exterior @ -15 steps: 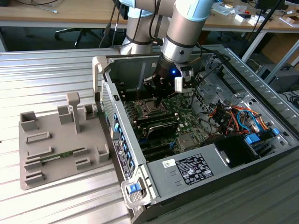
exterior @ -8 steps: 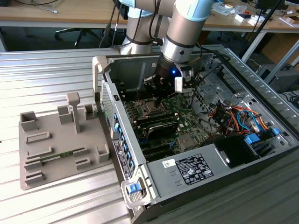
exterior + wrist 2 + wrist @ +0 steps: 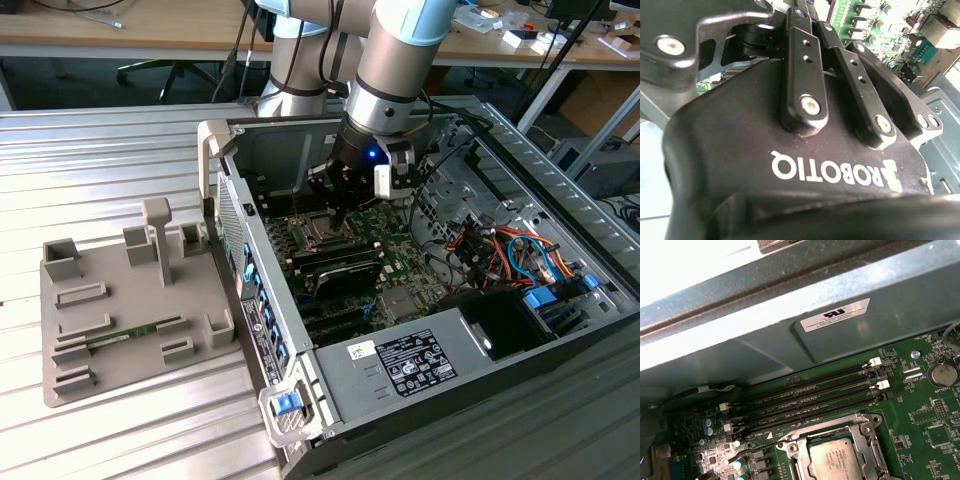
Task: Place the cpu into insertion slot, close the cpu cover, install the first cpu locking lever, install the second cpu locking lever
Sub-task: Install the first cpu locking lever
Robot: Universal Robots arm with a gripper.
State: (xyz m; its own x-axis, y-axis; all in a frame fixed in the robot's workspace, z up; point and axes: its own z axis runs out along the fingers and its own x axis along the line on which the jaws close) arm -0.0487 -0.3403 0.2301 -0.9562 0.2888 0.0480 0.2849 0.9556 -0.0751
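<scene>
Inside the open computer case (image 3: 215, 140), above the green board, hangs gripper (image 3: 338, 212), poised over the insertion slot (image 3: 318, 230), likely to work the socket hardware. Fully closed. Carries nothing visible. In the first wrist view shows the cpu (image 3: 835, 462) already seated flat, framed by the cpu cover (image 3: 867, 440). Reaches in from 12 o'clock in the exterior view, arm (image 3: 400, 50) steep, wrist pointing down.
</scene>
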